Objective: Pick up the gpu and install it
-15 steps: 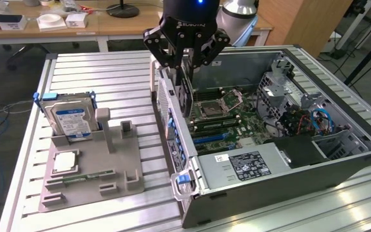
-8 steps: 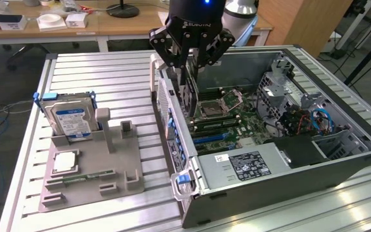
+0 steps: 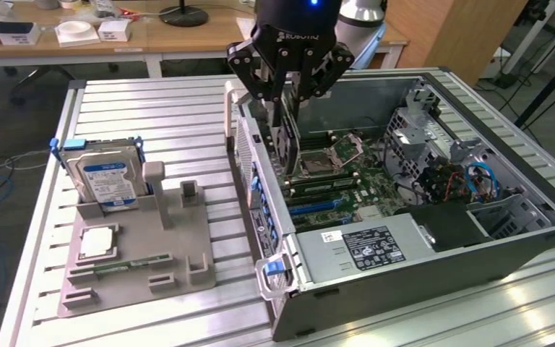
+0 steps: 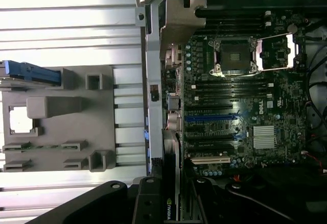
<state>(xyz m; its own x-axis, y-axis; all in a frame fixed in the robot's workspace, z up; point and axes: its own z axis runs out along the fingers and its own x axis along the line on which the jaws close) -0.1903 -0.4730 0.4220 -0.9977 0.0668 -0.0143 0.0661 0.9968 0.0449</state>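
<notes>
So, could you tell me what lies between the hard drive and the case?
Exterior view: upright posts of the grey fixture, then bare table.

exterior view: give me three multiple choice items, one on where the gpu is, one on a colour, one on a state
1. Where is the thin dark gpu card?
A. lying flat on the floor
B. clamped in the black pincer over the open case
C. in a person's hand

2. What colour is the label on the silver hard drive?
A. red
B. yellow
C. blue

3. In what state is the dark metal computer case?
A. side open
B. closed all round
C. wrapped in plastic

Answers:
1. B, the card hangs between the pincer's fingers above the case.
2. C, a blue band runs round the white label.
3. A, the green motherboard lies in plain sight inside.
</notes>
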